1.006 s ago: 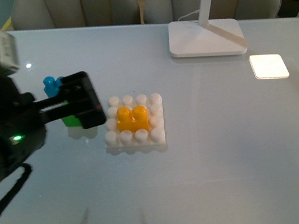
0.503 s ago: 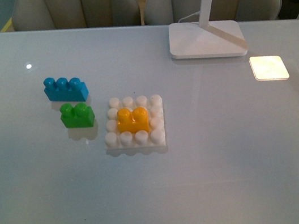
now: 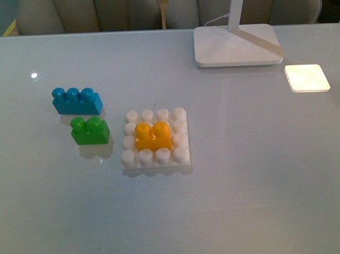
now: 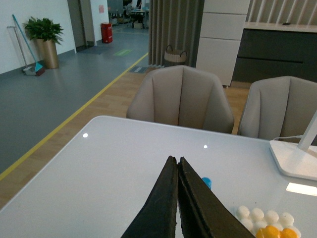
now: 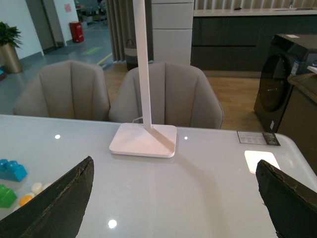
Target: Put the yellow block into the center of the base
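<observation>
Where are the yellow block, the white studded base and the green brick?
yellow block [image 3: 152, 136]: front view, on its top studs.
base [image 3: 156, 162]: front view, on its near row of studs.
green brick [image 3: 89, 131]: front view, on its front face below the studs.

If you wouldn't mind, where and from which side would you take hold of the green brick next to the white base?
Grip the green brick across its flat front and back faces, below its two studs, coming straight down from above. It stands upright and apart from both the blue brick behind it and the base beside it, so those faces look free. Its narrow ends would probably offer less flat surface.
</observation>
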Motion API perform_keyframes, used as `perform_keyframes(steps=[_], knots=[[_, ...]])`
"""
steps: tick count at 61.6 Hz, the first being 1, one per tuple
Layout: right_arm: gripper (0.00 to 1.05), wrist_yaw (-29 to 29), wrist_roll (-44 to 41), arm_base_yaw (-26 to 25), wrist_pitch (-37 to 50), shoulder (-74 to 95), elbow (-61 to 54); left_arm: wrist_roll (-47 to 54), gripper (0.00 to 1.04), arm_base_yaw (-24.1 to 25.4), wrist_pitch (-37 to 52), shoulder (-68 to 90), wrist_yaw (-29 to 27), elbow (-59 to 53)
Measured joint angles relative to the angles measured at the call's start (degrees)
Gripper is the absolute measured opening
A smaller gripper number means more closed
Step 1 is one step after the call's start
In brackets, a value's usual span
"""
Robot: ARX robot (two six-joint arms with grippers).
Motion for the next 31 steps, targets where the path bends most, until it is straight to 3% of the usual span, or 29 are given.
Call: perform_keyframes(steps=[6,31], knots=[[0.96,0.0,0.02,0.0,0.0,0.0,0.0,0.02,0.03,0.02,-6.93,-6.97,0.0,0.0],[0.96,0.0,0.02,0.0,0.0,0.0,0.0,0.04,0.03,0.04,-19.5,-20.39,0.0,0.0]])
